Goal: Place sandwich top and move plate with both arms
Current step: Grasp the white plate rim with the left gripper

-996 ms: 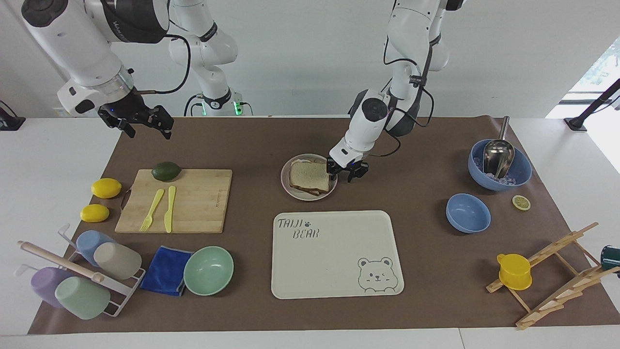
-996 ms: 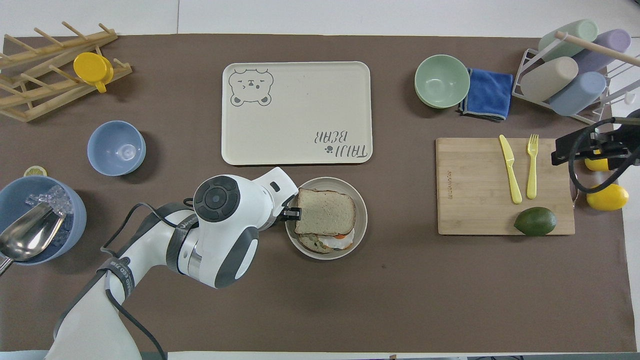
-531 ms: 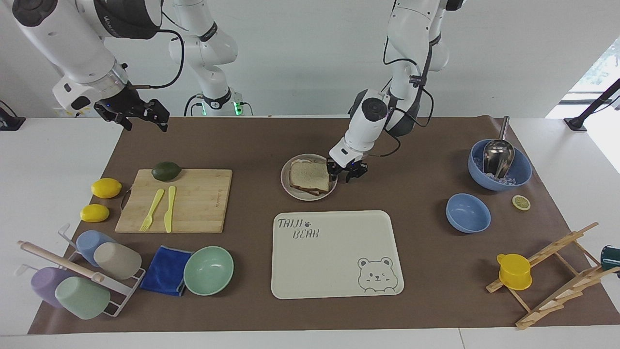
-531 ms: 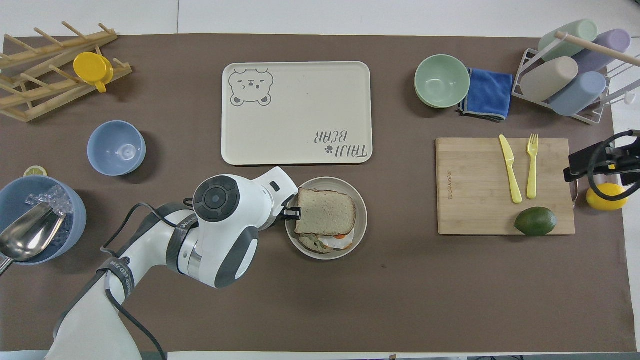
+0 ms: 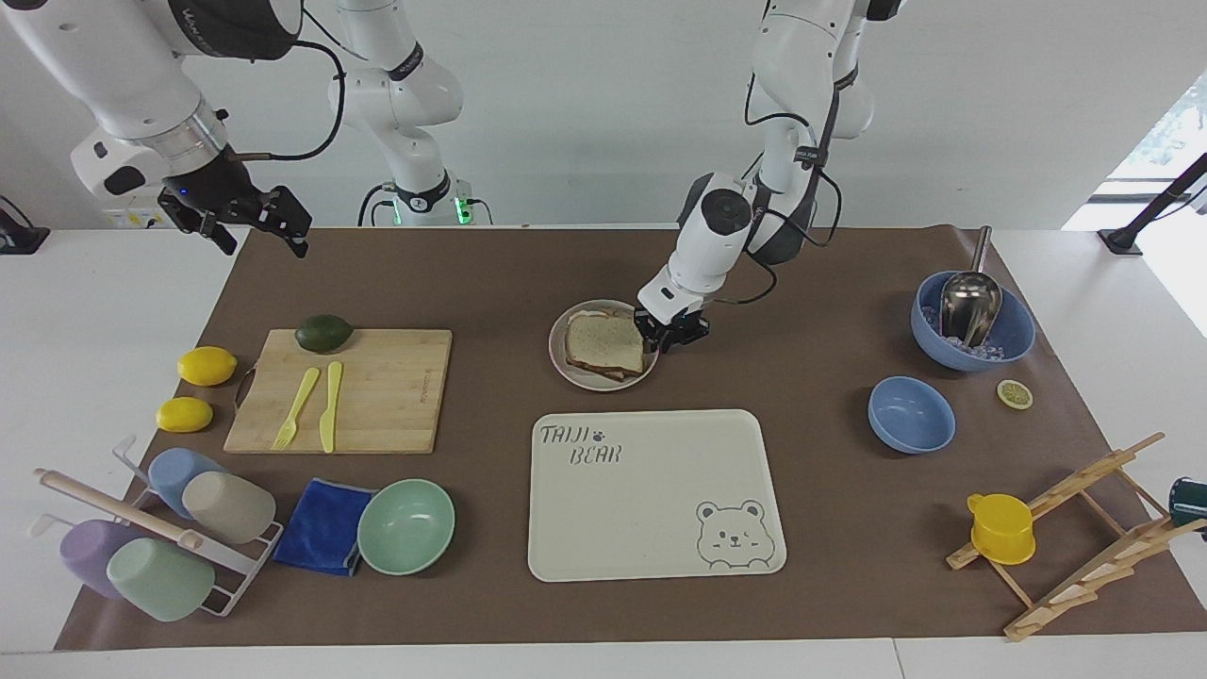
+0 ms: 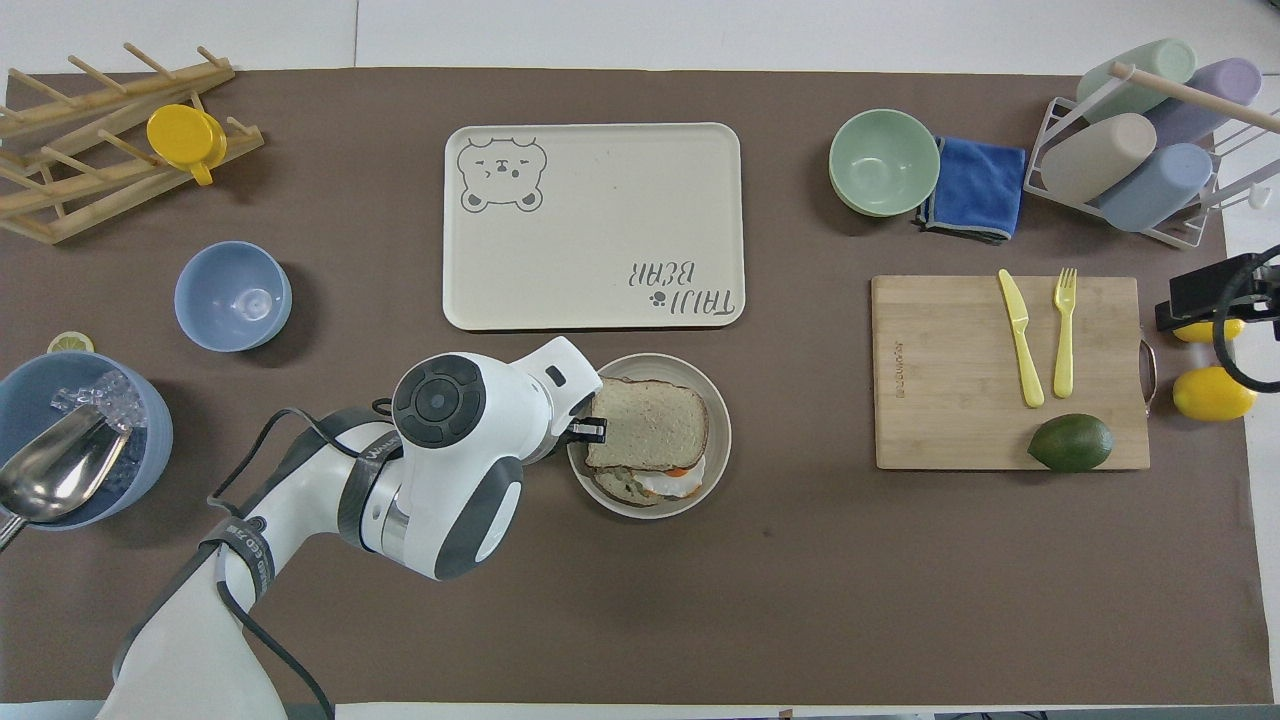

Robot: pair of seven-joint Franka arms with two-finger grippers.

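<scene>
"TAIJI BEAR" on the cream bear tray (image 5: 651, 490)

Two white jointed arms are seen, the left arm (image 5: 726, 236) and the right arm (image 5: 123, 75), with dark grey joint caps and collars. Black cables are looped along both, and black grippers are fitted.

A plain white wall (image 5: 585, 104) is standing at my back, and a white table (image 5: 94, 311) is spreading under a large brown mat (image 5: 830, 283) before me. Daylight is coming through a bright window (image 5: 1165, 132) at my left arm's end of the room.
</scene>
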